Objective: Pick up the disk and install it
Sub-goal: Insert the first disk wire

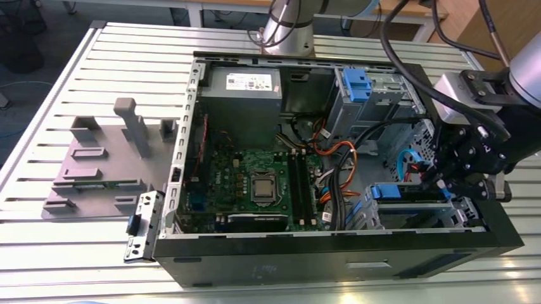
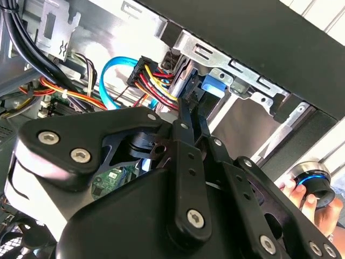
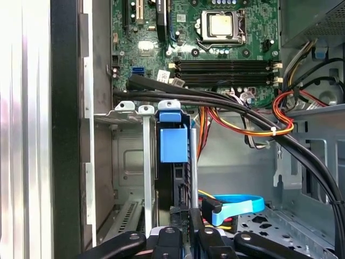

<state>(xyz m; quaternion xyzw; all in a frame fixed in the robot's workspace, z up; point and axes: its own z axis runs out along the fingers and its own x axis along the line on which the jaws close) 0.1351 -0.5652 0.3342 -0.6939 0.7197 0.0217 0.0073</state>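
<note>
1. Closest in, see the black metal linkage gripper (image 3: 186, 218) set low in the open black tower computer case (image 1: 338, 253), at the silver metal drive cage (image 3: 146, 162) on the exterior view's right; cannot tell whether clamped or loose.
2. Just past it, find the disk (image 3: 173, 144), a flat hard drive with blue plastic rails, standing on edge inside that cage.
3. Beside it, note a light-blue flat cable (image 3: 237, 206) and red-yellow wire bundles (image 2: 153, 81).
4. Beyond, spot the green motherboard (image 3: 183, 40) with its silver square processor (image 3: 222, 24).
5. Farthest, outside the case, make out a grey moulded fixture (image 1: 101, 164) on the white slatted table (image 1: 118, 69).
</note>
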